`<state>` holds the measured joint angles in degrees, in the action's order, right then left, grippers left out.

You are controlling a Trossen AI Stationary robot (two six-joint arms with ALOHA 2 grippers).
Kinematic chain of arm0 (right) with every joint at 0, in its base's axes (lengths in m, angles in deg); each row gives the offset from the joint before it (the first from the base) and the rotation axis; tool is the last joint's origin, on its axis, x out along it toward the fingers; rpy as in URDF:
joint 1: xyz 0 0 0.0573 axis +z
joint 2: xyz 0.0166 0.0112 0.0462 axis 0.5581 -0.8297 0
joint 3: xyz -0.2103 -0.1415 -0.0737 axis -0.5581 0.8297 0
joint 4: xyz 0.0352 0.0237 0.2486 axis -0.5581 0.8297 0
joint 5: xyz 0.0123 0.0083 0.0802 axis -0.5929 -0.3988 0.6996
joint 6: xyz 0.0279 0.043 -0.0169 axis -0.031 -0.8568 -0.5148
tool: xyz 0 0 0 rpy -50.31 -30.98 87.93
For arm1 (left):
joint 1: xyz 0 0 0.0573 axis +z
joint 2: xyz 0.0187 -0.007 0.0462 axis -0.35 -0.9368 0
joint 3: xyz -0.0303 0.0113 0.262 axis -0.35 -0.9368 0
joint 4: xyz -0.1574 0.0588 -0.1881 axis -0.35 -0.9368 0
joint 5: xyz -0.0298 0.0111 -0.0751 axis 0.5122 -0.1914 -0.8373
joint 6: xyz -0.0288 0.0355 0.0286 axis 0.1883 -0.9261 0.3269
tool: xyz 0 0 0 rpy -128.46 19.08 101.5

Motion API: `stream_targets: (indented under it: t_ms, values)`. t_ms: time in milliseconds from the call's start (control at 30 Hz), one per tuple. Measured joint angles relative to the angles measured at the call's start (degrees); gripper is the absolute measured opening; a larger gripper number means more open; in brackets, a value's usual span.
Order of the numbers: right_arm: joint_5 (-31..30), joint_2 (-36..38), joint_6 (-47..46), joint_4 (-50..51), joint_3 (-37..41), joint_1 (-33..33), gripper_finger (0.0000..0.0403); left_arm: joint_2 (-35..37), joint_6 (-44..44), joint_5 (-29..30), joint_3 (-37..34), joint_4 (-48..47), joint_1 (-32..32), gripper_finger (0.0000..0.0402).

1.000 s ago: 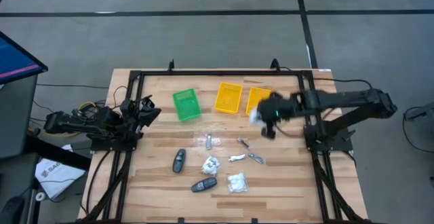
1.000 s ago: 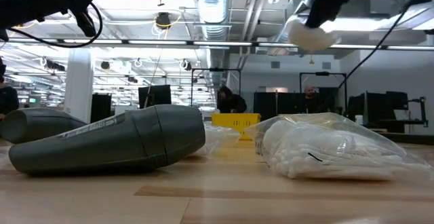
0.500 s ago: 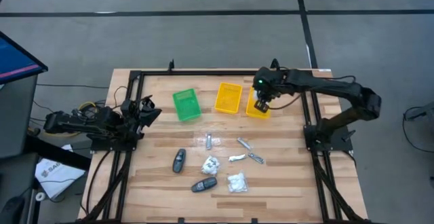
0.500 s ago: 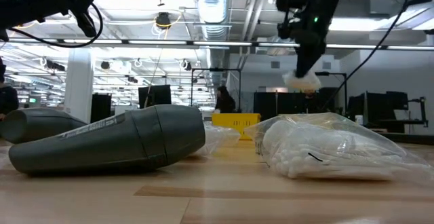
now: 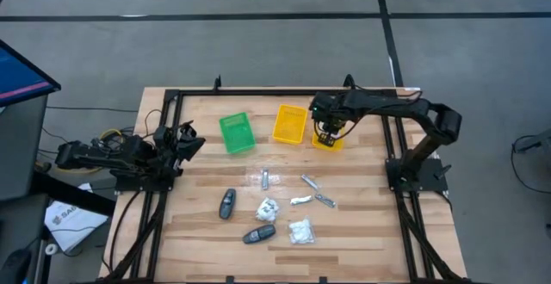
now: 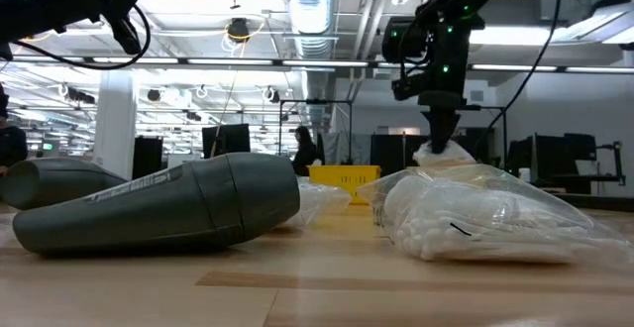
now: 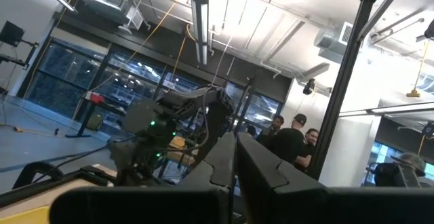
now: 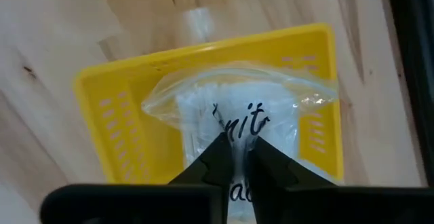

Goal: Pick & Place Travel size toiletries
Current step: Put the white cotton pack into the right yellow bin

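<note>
The right pincer is hanging over the right yellow bin at the far side of the table, and it is pinching a white packet between its fingers, which are nearly closed on the crinkly plastic. In the right wrist view the packet is lying just above or inside this bin; I cannot tell if it is already touching the bottom. In the low view the same packet is hanging under the pincer.

The left pincer is waiting at the left edge of the table, away from the items. In its wrist view the fingers are standing together with only a thin line between them, and they are holding nothing.

A second yellow bin is standing just left of the first, and a green bin is standing further left.

On the near half of the table the other items are lying apart from the bins: two more white packets, two dark grey gadgets, and thin silver pieces. In the low view, one gadget and one packet are lying close to the camera.
</note>
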<state>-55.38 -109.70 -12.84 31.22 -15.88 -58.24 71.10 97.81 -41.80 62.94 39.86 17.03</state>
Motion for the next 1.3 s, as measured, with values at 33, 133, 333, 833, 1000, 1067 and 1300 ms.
stream_targets:
  t_ms: [33,133,333,833,1000,1067,1300]
  values:
    - [0.00,-0.31,0.00,0.03,0.00,-0.07,0.0041,0.00,0.00,0.00,0.00,0.00,0.00,0.0008]
    - [1.44,-0.57,0.00,0.37,0.00,-0.29,0.0064,0.00,0.01,0.00,0.00,0.00,-0.01,0.0008]
    - [3.17,-0.04,0.24,0.62,-0.07,-1.02,0.0159,0.00,-0.25,0.00,0.00,-0.02,-0.01,0.0008]
    - [25.00,16.04,-12.48,0.62,-4.59,16.50,0.0247,0.00,-0.38,0.00,0.00,0.00,-0.01,0.0008]
    - [22.84,16.61,-20.11,-1.10,-4.59,29.92,0.0245,0.00,-0.38,0.00,0.00,0.00,-0.01,0.0008]
    - [20.60,15.76,-22.01,-1.32,-4.58,35.31,0.0245,0.00,-0.38,0.00,0.00,0.02,-0.01,0.0008]
    - [14.80,8.12,-23.84,-2.09,-4.57,47.18,0.0245,-0.04,-0.38,0.00,0.00,0.08,-0.01,0.0008]
